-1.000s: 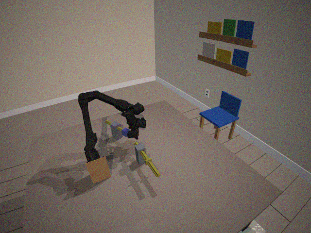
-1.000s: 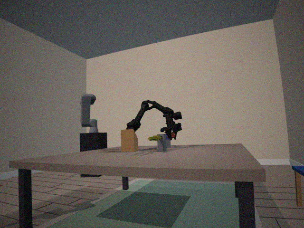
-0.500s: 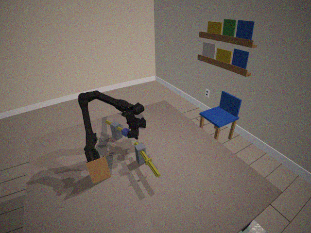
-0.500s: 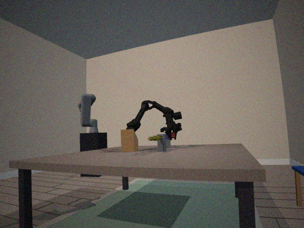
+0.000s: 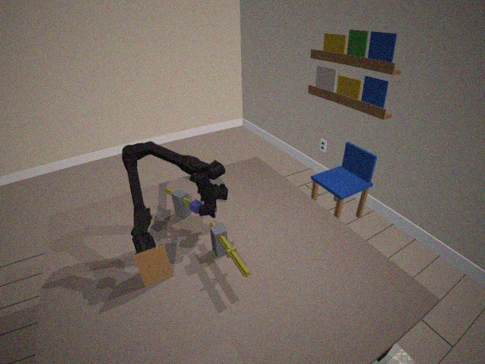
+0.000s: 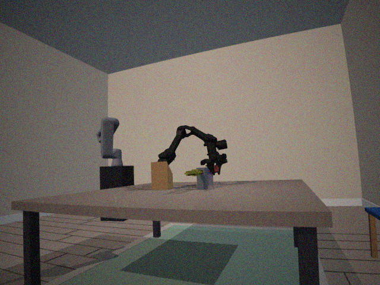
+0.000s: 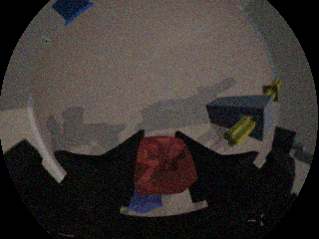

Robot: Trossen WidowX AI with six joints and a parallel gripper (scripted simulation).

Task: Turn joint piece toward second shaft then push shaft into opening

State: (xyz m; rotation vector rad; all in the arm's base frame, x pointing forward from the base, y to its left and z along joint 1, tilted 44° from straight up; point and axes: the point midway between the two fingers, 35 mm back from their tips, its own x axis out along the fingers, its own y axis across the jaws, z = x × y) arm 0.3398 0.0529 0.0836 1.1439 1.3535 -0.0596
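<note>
The red square joint piece (image 7: 164,171) (image 6: 216,168) is between the fingers of my gripper (image 7: 159,133) (image 5: 208,211), which is shut on it. In the top view the fingers mostly hide it. A blue hinge part (image 5: 195,206) (image 7: 146,202) joins it to the first yellow shaft (image 5: 168,191), fixed in a grey block (image 5: 181,206). The second yellow shaft (image 5: 239,262) (image 6: 193,172) (image 7: 241,130) passes through the second grey block (image 5: 218,242) (image 7: 236,112). It has a crossbar on its outer part, and its inner end is apart from the joint piece. The exact direction of the opening is hard to tell.
An orange block (image 5: 153,265) (image 6: 161,176) stands on the table (image 5: 293,282) (image 6: 171,213) by the arm's base. The second block and shaft are close beside the gripper. A blue chair (image 5: 341,181) and another robot arm (image 6: 107,138) are beyond the table.
</note>
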